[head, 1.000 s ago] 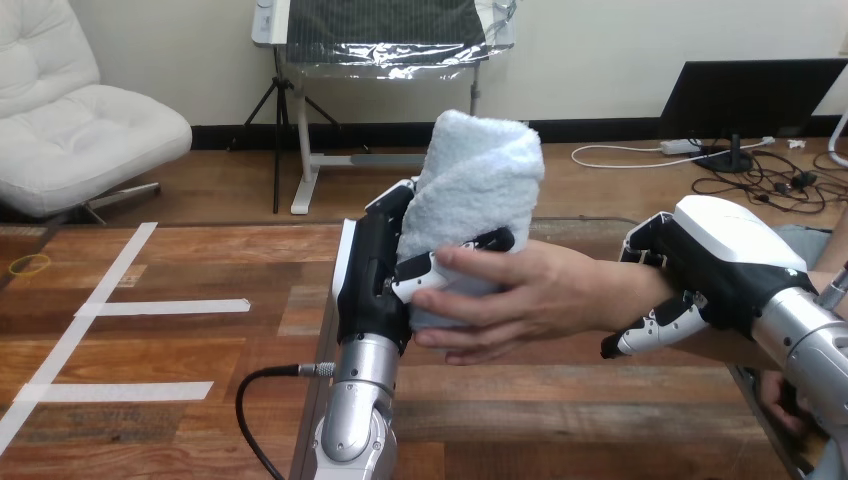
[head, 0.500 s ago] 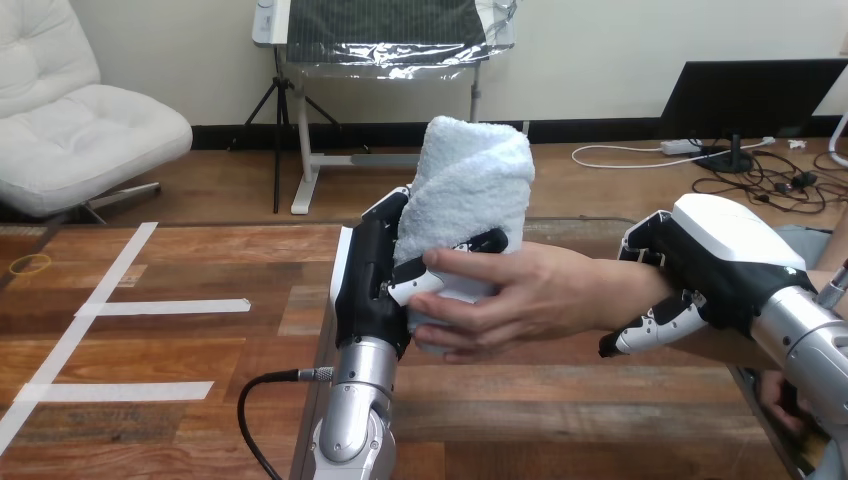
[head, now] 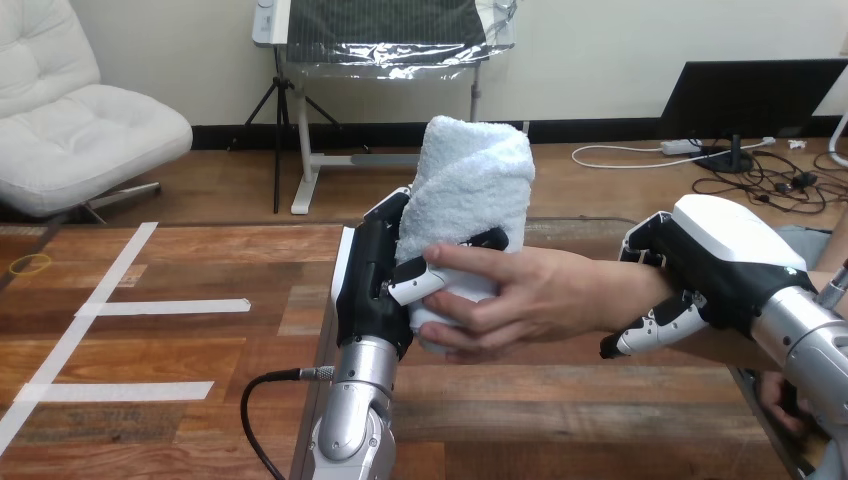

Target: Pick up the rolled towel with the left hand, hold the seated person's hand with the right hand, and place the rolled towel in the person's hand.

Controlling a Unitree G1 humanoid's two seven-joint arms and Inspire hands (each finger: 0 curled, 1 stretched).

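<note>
Head view. Rolled towel (head: 470, 185) stands upright in the left hand (head: 372, 285), pressed against the palm's right side and held up off the worktop (head: 200, 345). The towel's upper half sticks out well above the left hand; its lower end sits about level with the base of the palm.

Left hand is clamped on the towel. Its fingers (head: 425, 282) curl round the towel's lower front: 1 white-shelled finger crosses low, and 1 black fingertip shows higher up, near the towel's right edge. The silver forearm rises from the bottom edge straight under the hand.

The person's hand (head: 545, 295) reaches in from the right of the left hand and is also on the towel. Its uppermost finger lies along the top of the white-shelled robot finger, touching it. Its other fingers wrap the towel's lower end just beneath. So both the left hand and the person's hand are on the towel's lower part, overlapping.

Right hand (head: 725, 250) is well to the right of the towel and apart from it, at the person's wrist. It is closed round the wrist: black digits hook over the far top side, and a black-and-white one curls underneath, with the wrist passing between them. The white back shell faces up.

3 white tape strips (head: 165, 306) lie on the worktop, well left of the left hand.
</note>
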